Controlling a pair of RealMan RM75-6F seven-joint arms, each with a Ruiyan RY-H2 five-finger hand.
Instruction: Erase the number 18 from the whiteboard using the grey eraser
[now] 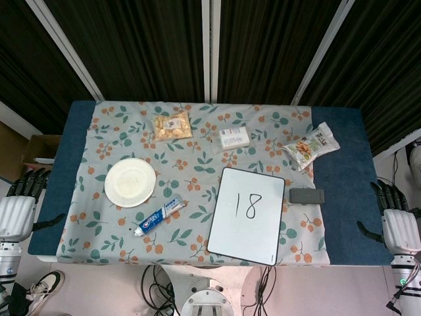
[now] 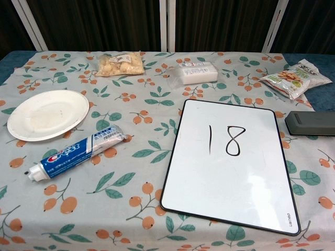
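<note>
1. Fingers of our left hand (image 1: 20, 209) and right hand (image 1: 398, 224) spread, empty, beside the table.
2. Grey eraser (image 2: 310, 123) lies just right of the whiteboard (image 2: 230, 193); toothpaste (image 2: 78, 152) lies to its left.
3. Only the head view shows our hands.

both hands are only visible in the head view, the chest view doesn't catch them at all. left hand (image 1: 18, 207) sits low at the left edge, dark fingers apart and pointing up, holding nothing. right hand (image 1: 396, 220) mirrors it at the right edge, fingers spread, also empty.
</note>
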